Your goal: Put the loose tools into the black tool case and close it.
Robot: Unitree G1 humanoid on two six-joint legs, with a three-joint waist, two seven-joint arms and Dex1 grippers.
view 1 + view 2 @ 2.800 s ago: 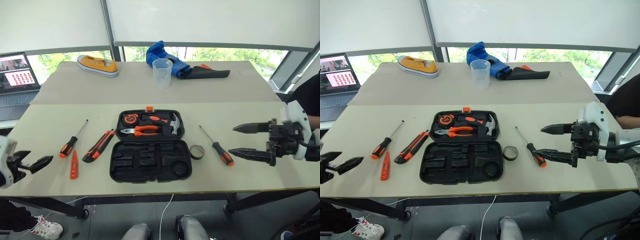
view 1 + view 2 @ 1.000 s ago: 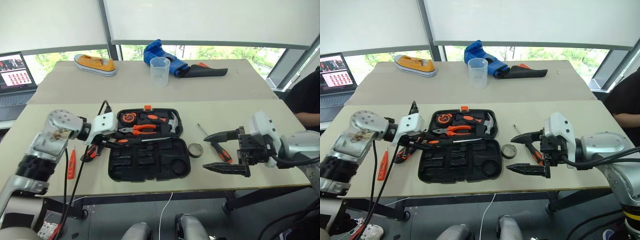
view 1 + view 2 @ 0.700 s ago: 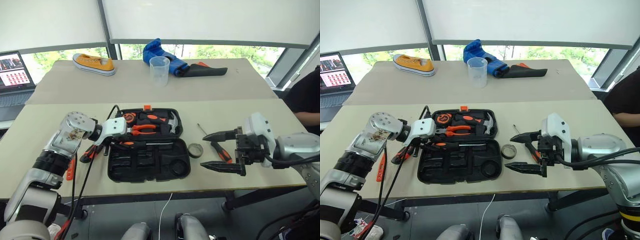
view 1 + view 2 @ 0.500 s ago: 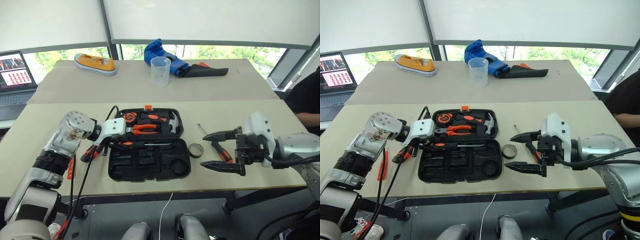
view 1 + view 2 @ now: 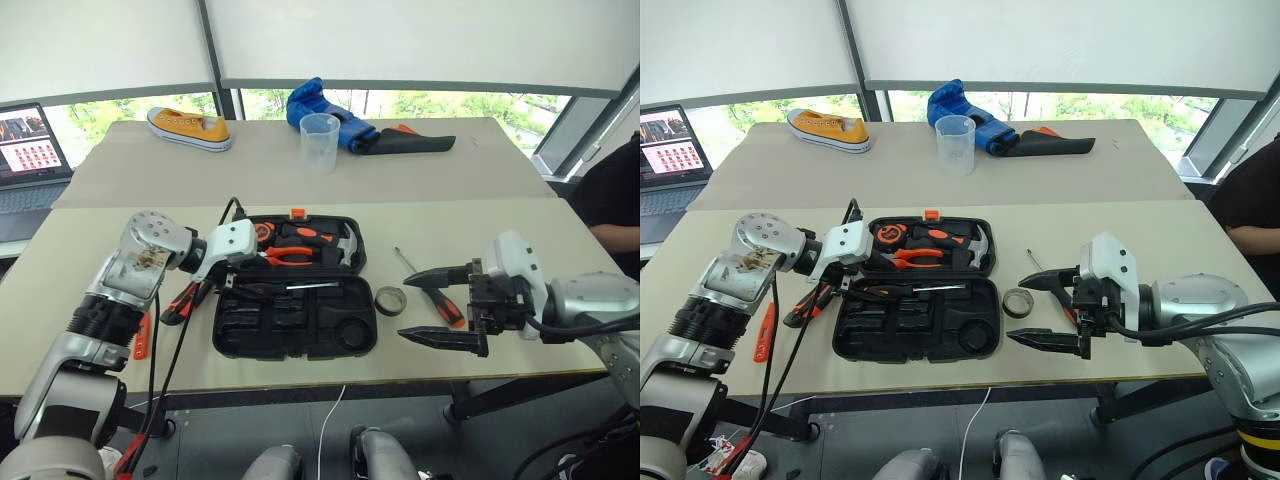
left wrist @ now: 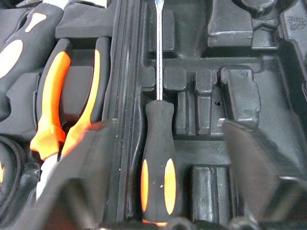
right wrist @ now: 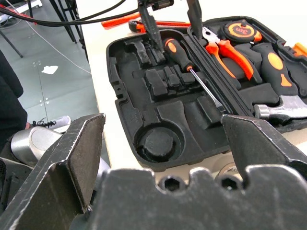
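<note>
You have the left gripper [image 6: 160,158] spread apart over the orange-and-black-handled long screwdriver [image 6: 157,167], lying released along the hinge side of the open black plastic tool case [image 5: 300,335], while the right gripper [image 5: 440,305] waits wide open near the second screwdriver [image 5: 440,300].

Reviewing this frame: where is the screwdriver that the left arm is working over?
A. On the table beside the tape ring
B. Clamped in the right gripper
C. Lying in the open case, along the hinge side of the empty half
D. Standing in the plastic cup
C. The screwdriver lies inside the black tool case next to the hinge, and the left gripper jaws stand apart on either side of its handle.
</note>
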